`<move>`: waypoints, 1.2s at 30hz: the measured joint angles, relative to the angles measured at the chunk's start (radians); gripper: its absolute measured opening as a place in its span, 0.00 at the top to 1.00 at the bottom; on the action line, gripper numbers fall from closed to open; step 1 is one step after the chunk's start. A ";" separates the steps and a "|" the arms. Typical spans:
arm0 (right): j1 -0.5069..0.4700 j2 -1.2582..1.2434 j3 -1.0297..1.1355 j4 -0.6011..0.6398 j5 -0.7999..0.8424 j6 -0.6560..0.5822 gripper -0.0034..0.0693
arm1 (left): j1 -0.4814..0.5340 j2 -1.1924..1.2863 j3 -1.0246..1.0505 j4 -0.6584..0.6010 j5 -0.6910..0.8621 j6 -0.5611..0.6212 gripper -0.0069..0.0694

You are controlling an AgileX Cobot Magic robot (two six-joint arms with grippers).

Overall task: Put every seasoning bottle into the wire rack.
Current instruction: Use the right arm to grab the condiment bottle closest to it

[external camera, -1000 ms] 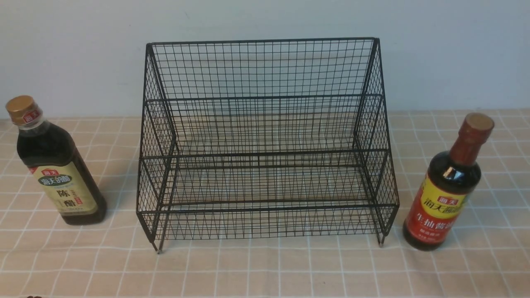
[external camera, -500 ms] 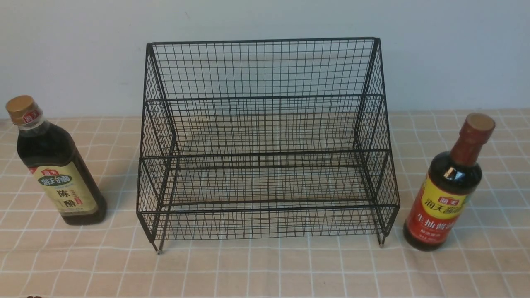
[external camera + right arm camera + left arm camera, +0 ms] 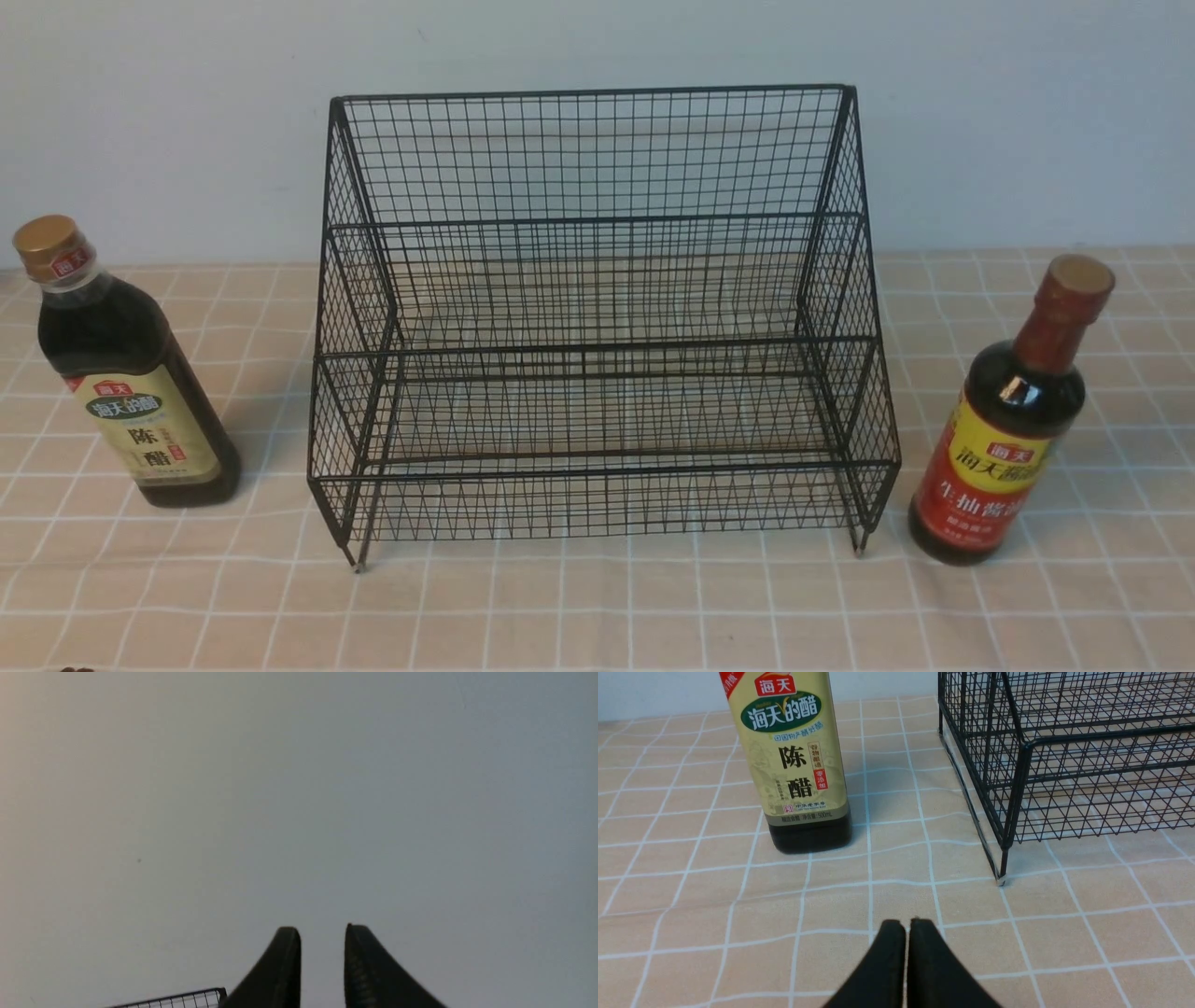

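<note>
My left claw [image 3: 906,926]: tips pressed together, holding nothing. The vinegar bottle [image 3: 794,765] stands upright ahead of it, on the side away from the wire rack [image 3: 1064,756], its top cut off from view. My right claw [image 3: 322,933]: slightly parted, empty, facing bare wall. I cannot place the soy sauce bottle [image 3: 1004,439] relative to it.

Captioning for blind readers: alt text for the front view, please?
An empty black two-tier wire rack stands on a checked cloth, a gold-capped dark bottle upright at its left and a red-capped dark bottle upright at its right, both outside it.
</note>
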 joint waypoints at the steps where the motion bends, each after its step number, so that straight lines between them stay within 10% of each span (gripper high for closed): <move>1: 0.000 0.064 -0.032 -0.014 0.014 0.000 0.69 | 0.000 0.000 0.000 0.000 0.000 0.000 0.92; 13: 0.123 0.493 -0.216 -0.029 0.040 0.000 0.33 | 0.000 0.000 0.000 0.000 0.000 0.000 0.92; 36: 0.219 0.832 -0.224 -0.091 -0.026 -0.026 0.30 | 0.000 0.000 0.000 0.000 0.000 0.000 0.92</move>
